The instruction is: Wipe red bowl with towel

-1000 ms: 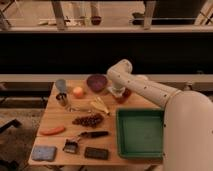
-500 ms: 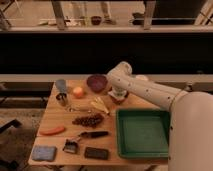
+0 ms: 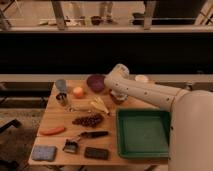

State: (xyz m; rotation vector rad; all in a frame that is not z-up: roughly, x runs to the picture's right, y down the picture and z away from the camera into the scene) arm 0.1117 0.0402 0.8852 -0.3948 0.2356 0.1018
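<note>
The red bowl [image 3: 95,82] is dark red and stands at the back of the wooden table [image 3: 60,117]. A blue folded towel [image 3: 44,152] lies at the table's front left corner. My gripper [image 3: 118,96] hangs from the white arm's bend, low over the table just right of the bowl and behind the banana [image 3: 100,105]. The arm hides much of it, and something reddish shows at its tip. The gripper is far from the towel.
A green tray [image 3: 144,132] fills the front right. Also on the table are a grey cup [image 3: 61,86], a metal can [image 3: 62,99], an orange [image 3: 78,92], grapes [image 3: 89,120], a carrot [image 3: 52,131], a brush [image 3: 82,136] and a black block [image 3: 96,153]. A dark railing runs behind.
The arm's bend and gripper have shifted slightly left and down, closer to the bowl. Nothing on the table has moved.
</note>
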